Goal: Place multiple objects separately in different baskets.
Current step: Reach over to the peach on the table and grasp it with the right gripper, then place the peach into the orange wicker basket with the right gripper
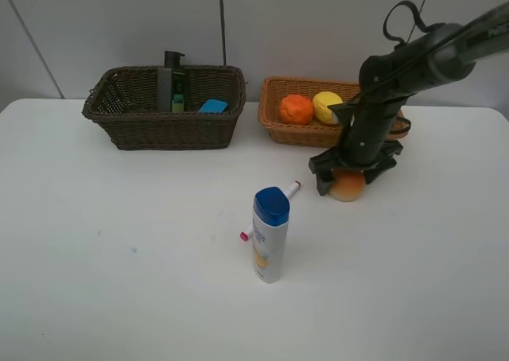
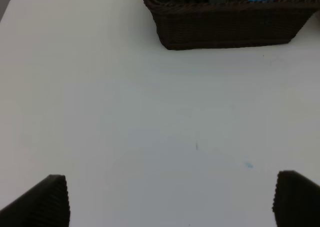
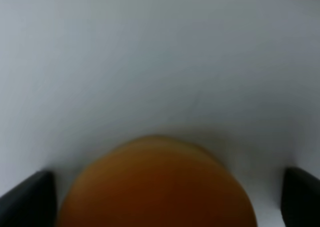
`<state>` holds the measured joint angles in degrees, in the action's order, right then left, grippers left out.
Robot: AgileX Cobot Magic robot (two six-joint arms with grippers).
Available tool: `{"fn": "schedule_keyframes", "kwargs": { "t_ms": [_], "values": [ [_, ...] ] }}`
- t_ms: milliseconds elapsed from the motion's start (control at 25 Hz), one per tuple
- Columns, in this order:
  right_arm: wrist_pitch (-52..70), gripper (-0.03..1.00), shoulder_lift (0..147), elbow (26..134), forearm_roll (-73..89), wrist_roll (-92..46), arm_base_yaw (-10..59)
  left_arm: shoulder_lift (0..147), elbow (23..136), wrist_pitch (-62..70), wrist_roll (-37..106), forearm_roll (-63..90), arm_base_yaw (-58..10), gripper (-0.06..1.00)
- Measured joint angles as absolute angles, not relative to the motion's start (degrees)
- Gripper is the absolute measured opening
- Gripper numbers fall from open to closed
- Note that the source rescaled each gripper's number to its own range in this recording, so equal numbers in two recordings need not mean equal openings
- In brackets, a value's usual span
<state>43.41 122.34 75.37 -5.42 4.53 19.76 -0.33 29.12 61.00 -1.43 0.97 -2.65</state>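
Note:
A red-yellow peach (image 1: 347, 186) lies on the white table in front of the light tan basket (image 1: 274, 129). My right gripper (image 1: 353, 175) is lowered over it and open, one finger on each side; in the right wrist view the peach (image 3: 155, 187) fills the space between the fingers (image 3: 30, 199) without touching them. The tan basket holds an orange (image 1: 296, 109) and a lemon (image 1: 326, 106). The dark brown basket (image 1: 159, 134) holds a dark green pump bottle (image 1: 173, 81) and a blue-sided eraser (image 1: 213, 106). My left gripper (image 2: 170, 202) hangs open over bare table.
A white bottle with a blue cap (image 1: 270, 235) stands upright mid-table. A pink-tipped marker (image 1: 291, 190) lies just behind it, partly hidden. The left wrist view shows the dark basket (image 2: 225, 27) ahead. The left arm is outside the high view.

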Motion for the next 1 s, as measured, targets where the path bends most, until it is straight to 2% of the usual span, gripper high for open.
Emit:
{"fn": "schedule_keyframes", "kwargs": {
  "t_ms": [80,160,200,520,720,1000],
  "values": [
    [43.5,0.84,122.46,75.43,-5.42,4.53,19.76,-0.33,29.12,61.0,-1.43,0.97,-2.65,1.0],
    [43.54,0.63,122.46,75.43,-5.42,4.53,19.76,-0.33,29.12,61.0,-1.43,0.97,-2.65,1.0],
    [43.74,0.59,122.46,75.43,-5.42,4.53,19.76,-0.33,29.12,61.0,-1.43,0.97,-2.65,1.0],
    [50.04,0.59,121.4,77.46,-5.42,3.67,19.76,-0.33,29.12,61.0,-1.43,0.97,-2.65,1.0],
    [52.37,0.59,116.03,84.93,-5.29,3.74,19.21,-0.33,29.12,61.0,-1.43,0.97,-2.65,1.0],
    [47.82,0.59,118.43,95.71,-5.29,3.24,12.36,-0.33,29.12,61.0,-1.43,0.97,-2.65,1.0]
  ]
}}
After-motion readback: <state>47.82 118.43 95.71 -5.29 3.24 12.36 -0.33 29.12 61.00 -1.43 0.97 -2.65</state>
